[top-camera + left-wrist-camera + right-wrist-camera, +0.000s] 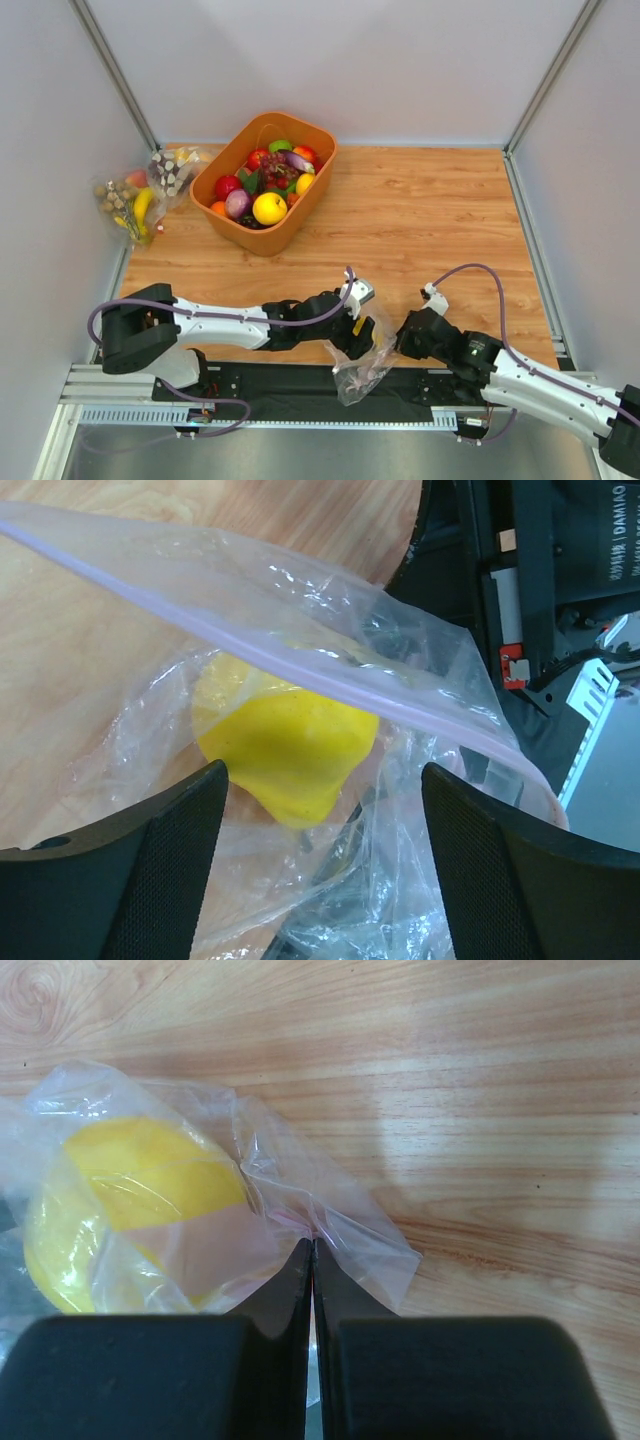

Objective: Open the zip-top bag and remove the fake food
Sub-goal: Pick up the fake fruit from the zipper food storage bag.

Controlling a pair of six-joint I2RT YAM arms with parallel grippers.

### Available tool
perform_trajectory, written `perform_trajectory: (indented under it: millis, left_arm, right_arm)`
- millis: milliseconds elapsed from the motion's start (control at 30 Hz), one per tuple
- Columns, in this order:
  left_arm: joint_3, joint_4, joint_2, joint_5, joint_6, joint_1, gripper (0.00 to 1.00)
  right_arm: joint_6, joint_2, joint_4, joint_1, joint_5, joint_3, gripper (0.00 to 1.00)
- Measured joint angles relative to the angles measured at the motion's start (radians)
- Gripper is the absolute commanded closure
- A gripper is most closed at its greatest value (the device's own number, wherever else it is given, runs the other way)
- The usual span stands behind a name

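The zip-top bag (360,375) is clear and crinkled and hangs over the table's near edge between my two arms. In the left wrist view its zip strip (300,670) runs diagonally above a yellow piece of fake food (285,745) that lies inside the bag. My left gripper (322,780) stands open, its fingers on either side of the bag's lower part, gripping nothing. My right gripper (313,1242) is shut on a pinched fold of the zip-top bag (335,1225), and the yellow fake food (140,1175) shows through the plastic to its left. From above, the left gripper (358,335) and the right gripper (398,340) sit close together at the bag.
An orange bin (322,150) full of plastic produce stands at the back left. Two other clear bags, one with a banana (135,205) and one with nuts (175,168), lie by the left wall. A black rail (260,385) runs below the table's near edge.
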Motion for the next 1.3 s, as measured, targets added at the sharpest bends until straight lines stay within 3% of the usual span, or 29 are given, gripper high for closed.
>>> perform_trajectory:
  millis: [67, 100, 133, 700, 767, 800, 867, 900, 1000, 1300]
  left_arm:
    - [0.007, 0.001, 0.022, 0.002, -0.010, 0.000, 0.13]
    - [0.010, 0.001, 0.032, 0.002, -0.014, 0.000, 0.03]
    - [0.011, 0.001, 0.040, 0.002, -0.018, 0.000, 0.01]
    - [0.103, -0.020, 0.180, -0.057, -0.024, 0.003, 0.02]
    - [0.111, -0.020, 0.195, -0.059, -0.021, 0.003, 0.10]
    - [0.117, -0.021, 0.204, -0.059, -0.019, 0.003, 0.28]
    - [0.132, -0.016, 0.227, -0.055, -0.018, 0.004, 0.43]
    - [0.141, -0.017, 0.232, -0.054, -0.014, 0.004, 0.56]
    - [0.148, -0.020, 0.239, -0.053, -0.006, 0.008, 0.75]
    - [0.080, -0.071, 0.138, -0.053, -0.001, 0.006, 0.76]
  right_arm:
    - [-0.002, 0.003, 0.003, 0.000, -0.001, 0.000, 1.00]
    - [-0.002, 0.005, 0.005, 0.000, -0.002, 0.000, 1.00]
    - [-0.003, 0.008, 0.008, 0.000, -0.002, 0.001, 1.00]
    - [-0.027, 0.108, 0.108, 0.001, -0.030, 0.009, 1.00]
    - [-0.029, 0.114, 0.117, 0.003, -0.031, 0.009, 1.00]
    - [-0.031, 0.116, 0.120, 0.005, -0.031, 0.009, 1.00]
    - [-0.033, 0.118, 0.123, 0.008, -0.031, 0.009, 1.00]
    - [-0.033, 0.118, 0.122, 0.008, -0.030, 0.009, 1.00]
    - [-0.032, 0.116, 0.119, 0.008, -0.024, 0.009, 1.00]
    - [-0.012, 0.062, 0.053, 0.015, -0.016, 0.008, 1.00]
